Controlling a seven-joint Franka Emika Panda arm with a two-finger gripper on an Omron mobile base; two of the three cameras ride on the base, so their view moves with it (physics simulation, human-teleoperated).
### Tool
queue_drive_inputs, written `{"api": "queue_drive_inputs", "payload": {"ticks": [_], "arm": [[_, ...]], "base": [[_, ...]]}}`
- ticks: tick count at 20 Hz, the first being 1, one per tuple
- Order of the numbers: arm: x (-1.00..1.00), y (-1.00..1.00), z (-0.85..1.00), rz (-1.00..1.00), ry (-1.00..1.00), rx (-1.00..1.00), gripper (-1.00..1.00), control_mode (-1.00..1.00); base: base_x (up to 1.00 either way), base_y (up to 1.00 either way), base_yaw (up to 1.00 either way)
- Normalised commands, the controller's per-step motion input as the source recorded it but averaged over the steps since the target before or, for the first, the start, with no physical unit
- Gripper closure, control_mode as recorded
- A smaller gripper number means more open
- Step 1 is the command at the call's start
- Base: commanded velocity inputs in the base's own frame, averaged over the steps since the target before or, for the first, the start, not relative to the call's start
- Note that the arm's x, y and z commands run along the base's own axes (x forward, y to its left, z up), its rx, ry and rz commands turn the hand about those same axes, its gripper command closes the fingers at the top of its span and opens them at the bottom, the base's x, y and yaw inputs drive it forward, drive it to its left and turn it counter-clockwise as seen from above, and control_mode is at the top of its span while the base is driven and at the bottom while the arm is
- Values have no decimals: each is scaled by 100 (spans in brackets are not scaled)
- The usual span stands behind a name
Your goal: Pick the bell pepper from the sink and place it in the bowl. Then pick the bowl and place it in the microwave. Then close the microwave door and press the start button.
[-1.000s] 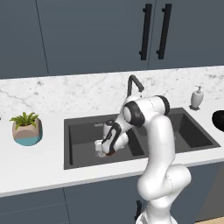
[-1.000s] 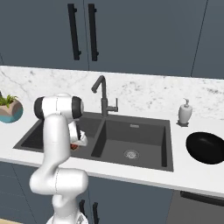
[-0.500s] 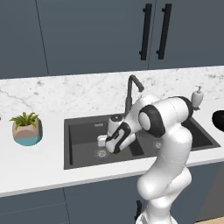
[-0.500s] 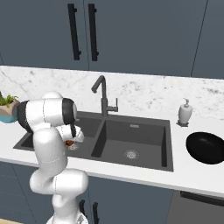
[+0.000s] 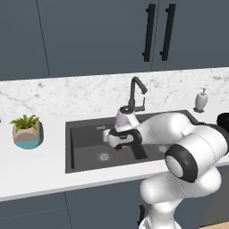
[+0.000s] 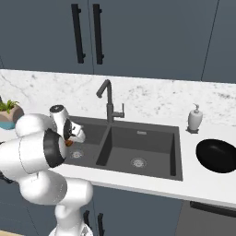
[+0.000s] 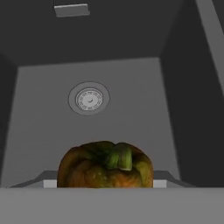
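End effector carrying the bell pepper above the sink

The end effector (image 5: 117,142) pinches the bell pepper (image 7: 105,164) between part-spread fingers, lifted over the left basin of the sink (image 5: 85,156), with the drain (image 7: 89,98) beyond it. The black bowl (image 6: 216,156) sits on the worktop (image 6: 203,189), well apart to the right.
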Motion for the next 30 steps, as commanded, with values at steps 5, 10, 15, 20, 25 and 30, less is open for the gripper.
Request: {"api": "queue_drive_inputs", "payload": {"ticks": [5, 10, 15, 20, 25, 30], "arm": [[-67, -34, 82, -2, 0, 0, 100, -100], [-76, -72, 57, -3, -2, 0, 100, -100], [-71, -92, 50, -7, -1, 0, 100, -100], [-45, -99, 48, -5, 0, 0, 100, -100], [-2, -100, 66, -1, 0, 0, 100, -100], [2, -100, 60, -5, 0, 0, 100, -100]], "base": [[0, 0, 0], [0, 0, 0], [0, 0, 0], [0, 0, 0], [0, 0, 0], [0, 0, 0]]}}
